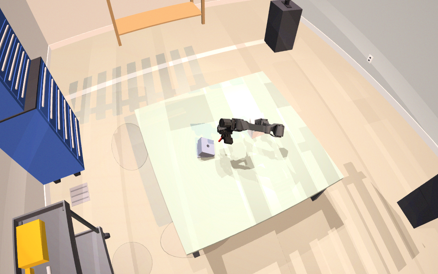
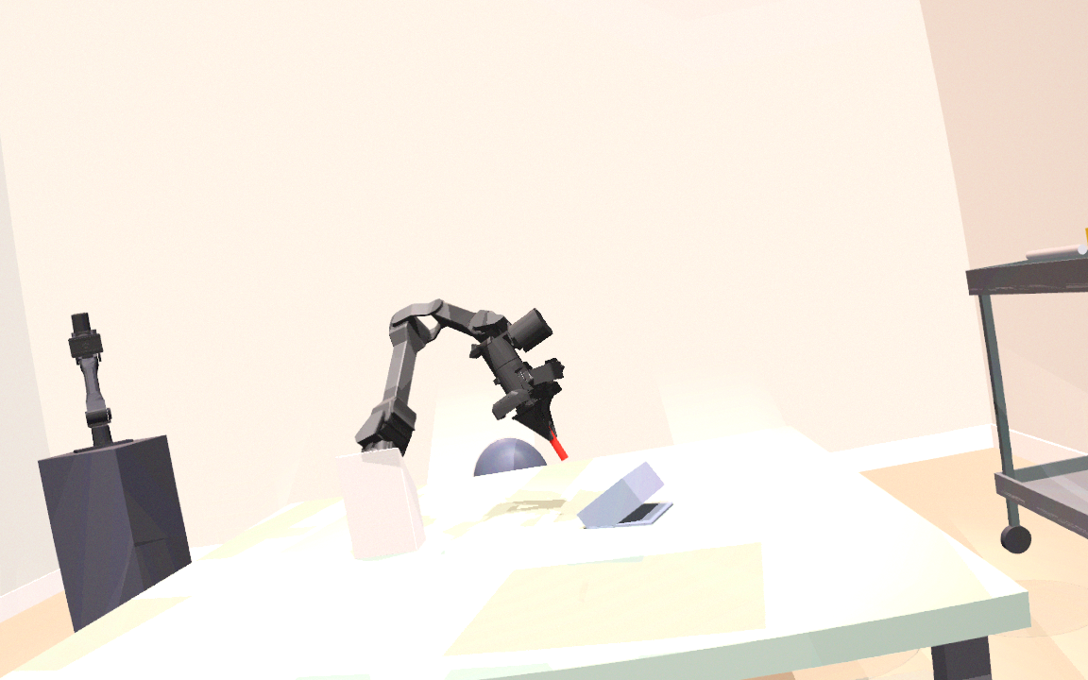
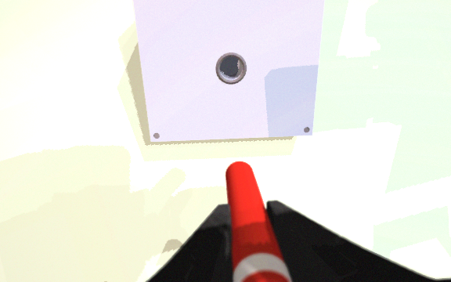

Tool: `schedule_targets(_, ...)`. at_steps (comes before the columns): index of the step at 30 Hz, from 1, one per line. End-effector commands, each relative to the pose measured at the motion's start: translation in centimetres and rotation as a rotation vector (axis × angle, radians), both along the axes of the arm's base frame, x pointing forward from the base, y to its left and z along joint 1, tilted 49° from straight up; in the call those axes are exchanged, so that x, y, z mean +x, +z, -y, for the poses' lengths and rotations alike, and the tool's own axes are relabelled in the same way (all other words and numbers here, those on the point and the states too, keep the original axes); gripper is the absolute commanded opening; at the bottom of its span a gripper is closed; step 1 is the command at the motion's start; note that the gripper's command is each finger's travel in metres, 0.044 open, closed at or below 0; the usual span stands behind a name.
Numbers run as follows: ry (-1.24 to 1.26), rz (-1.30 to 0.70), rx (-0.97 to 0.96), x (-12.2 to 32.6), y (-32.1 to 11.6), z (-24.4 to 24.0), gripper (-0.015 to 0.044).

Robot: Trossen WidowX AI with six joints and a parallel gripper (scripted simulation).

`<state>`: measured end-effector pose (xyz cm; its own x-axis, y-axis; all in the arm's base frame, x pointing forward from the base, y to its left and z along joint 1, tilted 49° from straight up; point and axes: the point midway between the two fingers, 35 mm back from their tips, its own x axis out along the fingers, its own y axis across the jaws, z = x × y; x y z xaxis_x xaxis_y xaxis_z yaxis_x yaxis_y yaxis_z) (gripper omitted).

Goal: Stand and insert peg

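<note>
The red peg (image 1: 220, 139) (image 2: 559, 446) (image 3: 245, 200) is held in the air, tilted, with its plain end pointing down and out toward the panel. Its white band (image 3: 262, 264) is near the other end, close to the wrist camera. My gripper (image 2: 552, 436) (image 3: 248, 205) is shut on the peg, above the table and on the robot's side of the panel. The sloped panel (image 1: 203, 150) (image 2: 625, 493) (image 3: 186, 98) is lilac-grey. Its round hole (image 1: 208, 145) (image 3: 231, 68) is open and empty, ahead of the peg's plain end in the wrist view. The peg does not touch the panel.
The table (image 1: 213, 211) (image 2: 826, 558) carries the panel and the arm. A pale block (image 2: 382, 507) stands by the arm's base. A wheeled cart (image 1: 43, 218) (image 2: 1046, 275) and blue cabinets (image 1: 43, 143) stand off the table.
</note>
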<state>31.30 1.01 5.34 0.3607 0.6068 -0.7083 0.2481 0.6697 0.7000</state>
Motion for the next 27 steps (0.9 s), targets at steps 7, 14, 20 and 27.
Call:
schedule_targets(7,-0.062,0.030,-0.007,1.7,-0.1,1.0,0.0000)
schedule_targets(14,-0.067,0.033,-0.008,2.3,-0.6,0.7,0.0000)
schedule_targets(20,-0.072,0.037,-0.009,3.0,-1.3,0.3,0.0000)
schedule_targets(27,-0.079,0.041,-0.009,3.7,-2.1,-0.2,0.0000)
